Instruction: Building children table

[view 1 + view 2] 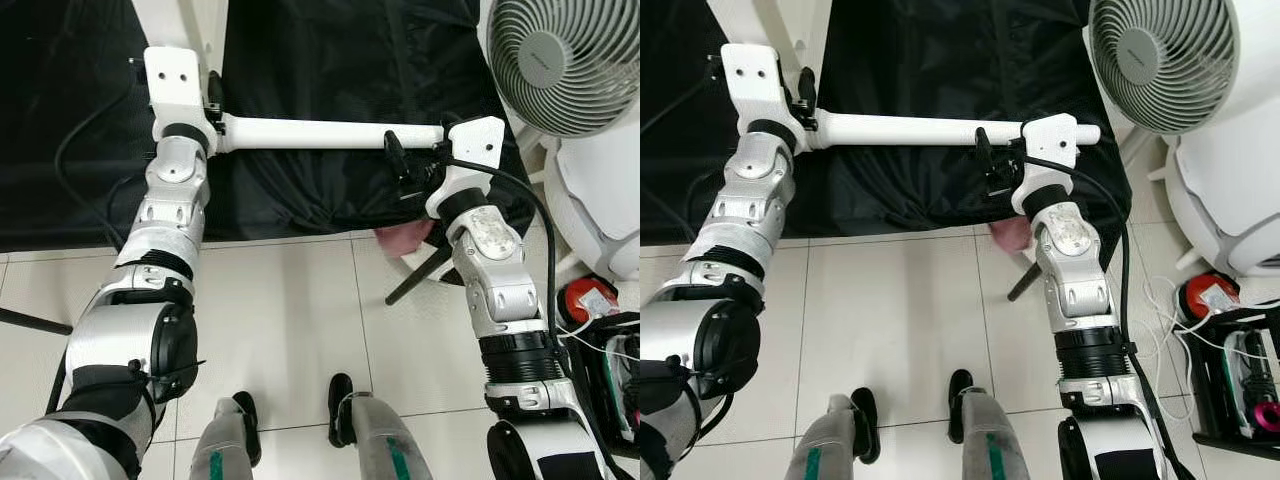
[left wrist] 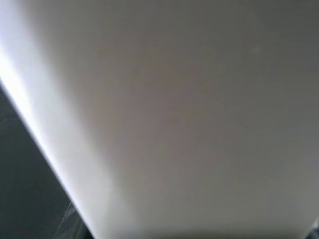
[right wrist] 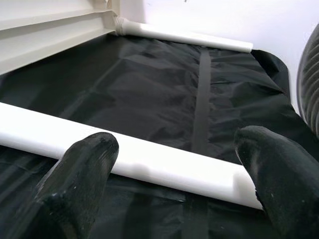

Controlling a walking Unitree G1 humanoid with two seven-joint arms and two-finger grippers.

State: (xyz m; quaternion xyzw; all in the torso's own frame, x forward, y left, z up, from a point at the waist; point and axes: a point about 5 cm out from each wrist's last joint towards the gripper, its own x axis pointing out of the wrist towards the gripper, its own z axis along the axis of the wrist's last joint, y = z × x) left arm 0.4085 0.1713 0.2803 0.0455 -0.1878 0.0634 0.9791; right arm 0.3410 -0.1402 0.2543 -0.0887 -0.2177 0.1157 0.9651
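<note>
Nearest the camera, the robot's two feet (image 1: 290,412) stand on pale floor tiles (image 1: 290,310). Farther out, both silver arms reach forward over a black sheet (image 1: 330,180) spread on a table. The right gripper (image 3: 174,169) is at the near end of a white table leg (image 1: 320,132) that lies across the sheet; its fingers (image 3: 82,164) stand apart, spaced along the length of the tube. The left gripper (image 1: 212,95) is at the leg's other end, beside a white panel (image 1: 185,25); whether its jaws are apart or together cannot be told. To the right stands a white fan (image 1: 560,60), with a second white leg (image 3: 184,37) beyond
</note>
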